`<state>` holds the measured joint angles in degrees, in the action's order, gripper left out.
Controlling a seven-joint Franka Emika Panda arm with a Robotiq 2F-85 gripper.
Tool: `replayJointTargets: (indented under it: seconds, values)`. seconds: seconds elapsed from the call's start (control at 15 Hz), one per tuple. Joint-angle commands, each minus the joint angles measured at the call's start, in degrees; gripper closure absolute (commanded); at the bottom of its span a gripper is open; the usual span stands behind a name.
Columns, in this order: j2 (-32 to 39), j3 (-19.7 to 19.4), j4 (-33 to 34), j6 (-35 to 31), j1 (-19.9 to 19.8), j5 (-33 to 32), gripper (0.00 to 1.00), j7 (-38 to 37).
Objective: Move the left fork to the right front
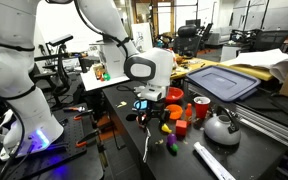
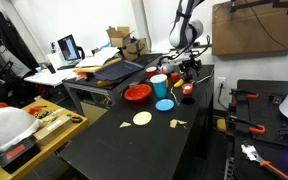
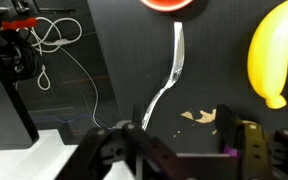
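Wrist view is showing the left fork (image 3: 178, 55) lying on the dark table (image 3: 219, 85) at mid-frame, its lower end reaching just beside one finger (image 3: 134, 135) of the gripper (image 3: 184, 140), whose fingers are standing wide apart. A red rim (image 3: 169, 5) is sitting just past its upper end, a yellow banana-shaped thing (image 3: 269, 55) (cut off at the right edge) is lying well apart, and tan scraps (image 3: 199, 117) are lying near its lower right.
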<state>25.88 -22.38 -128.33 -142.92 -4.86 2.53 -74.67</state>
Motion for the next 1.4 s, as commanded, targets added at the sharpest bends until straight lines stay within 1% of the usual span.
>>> replayJointTargets:
  seconds: [0.0,0.27,0.67,1.0,1.2,1.33]
  values:
    - [-4.69,-0.57,-0.97,0.14,3.36,-4.82,0.00,-3.33]
    - [-8.20,-0.14,-0.51,1.20,5.47,-9.66,0.00,-3.68]
    - [-12.17,2.26,0.61,2.35,4.98,-14.01,0.00,-1.26]
    - [-16.54,5.19,1.83,2.66,4.51,-17.21,0.00,3.68]
    - [-19.31,7.61,3.17,3.04,4.32,-18.63,0.00,8.45]
    - [-20.45,9.52,4.49,3.26,4.11,-18.36,0.00,12.59]
